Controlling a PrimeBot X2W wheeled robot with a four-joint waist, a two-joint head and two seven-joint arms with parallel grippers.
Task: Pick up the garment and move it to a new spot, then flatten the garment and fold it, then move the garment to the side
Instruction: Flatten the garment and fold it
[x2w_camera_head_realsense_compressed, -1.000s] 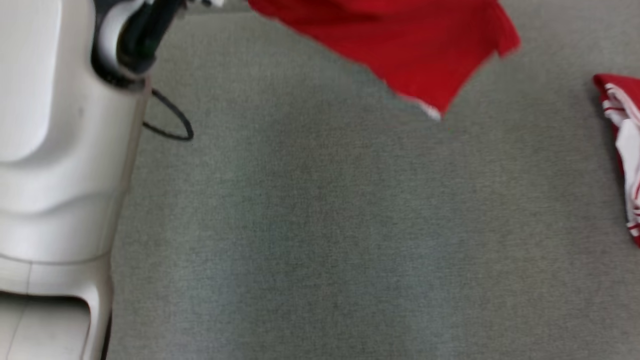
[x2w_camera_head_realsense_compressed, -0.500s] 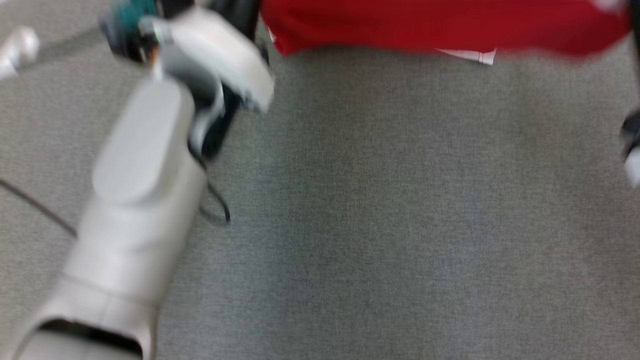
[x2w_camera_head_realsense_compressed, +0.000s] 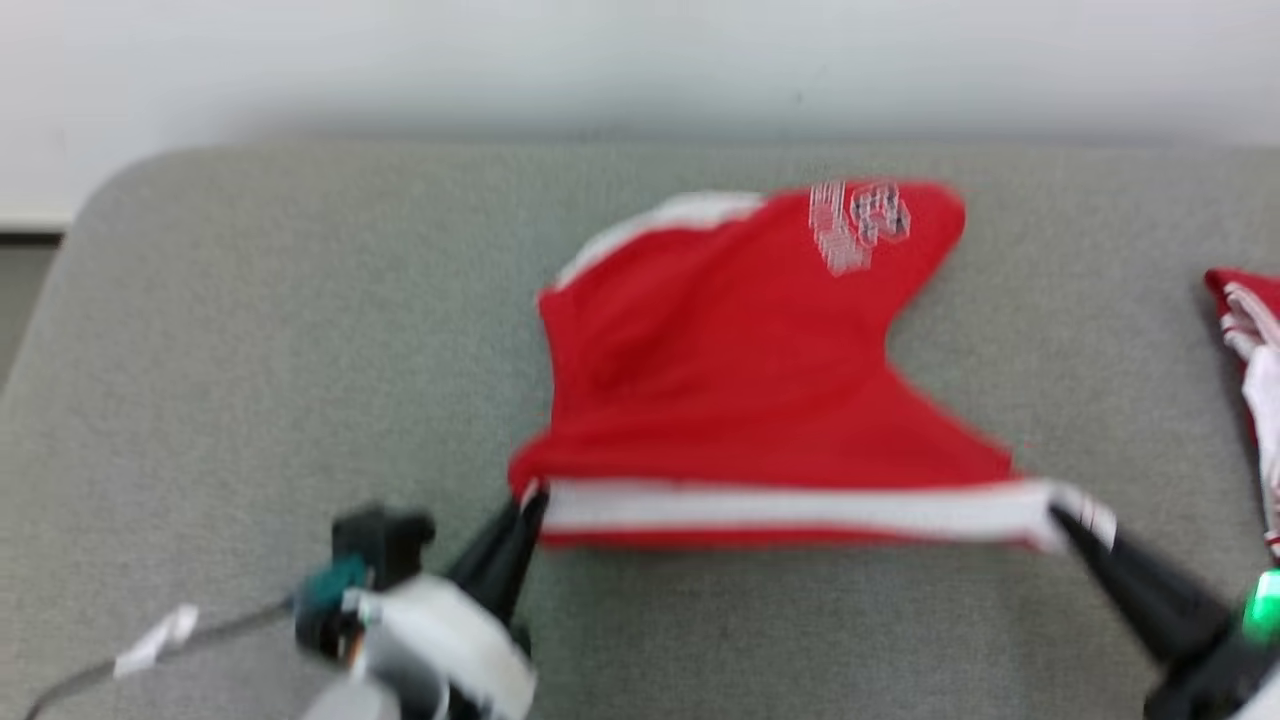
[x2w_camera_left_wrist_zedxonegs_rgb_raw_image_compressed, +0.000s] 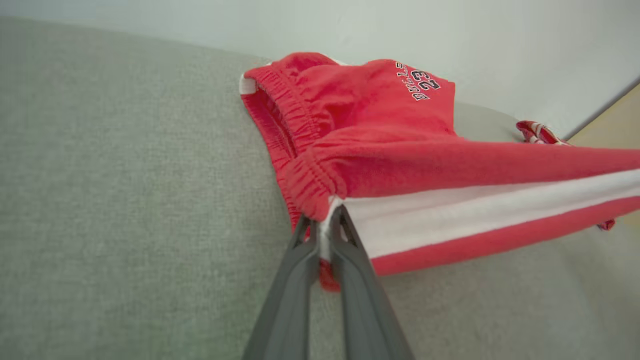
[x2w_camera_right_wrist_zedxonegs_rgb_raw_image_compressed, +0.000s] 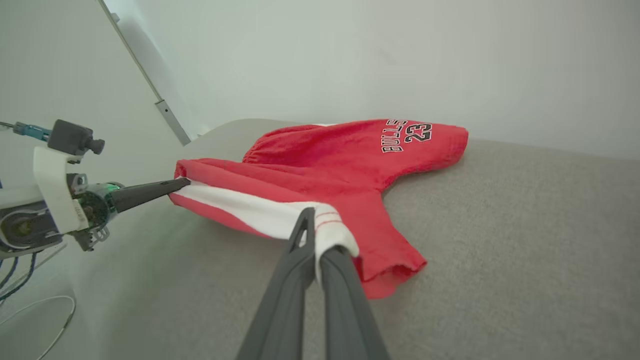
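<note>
- A grey felt-like tabletop (x2w_camera_head_realsense_compressed: 250, 350) with a rounded corner spread below a plain white wall (x2w_camera_head_realsense_compressed: 640, 60).
- A crumpled red-and-white cloth (x2w_camera_head_realsense_compressed: 1250, 340) lay at its right edge.
- Tan flooring (x2w_camera_left_wrist_zedxonegs_rgb_raw_image_compressed: 615, 130) showed past that edge.

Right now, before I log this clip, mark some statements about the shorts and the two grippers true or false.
1. The left gripper is shut on the waistband end of the red shorts. True.
2. The right gripper is open and apart from the shorts. False: it is shut on the white stripe at the leg hem.
3. The shorts lie folded. False: they are unfolded, stretched between both grippers, their far part resting on the grey surface.
4. A red-and-white garment lies at the head view's right edge. True.
</note>
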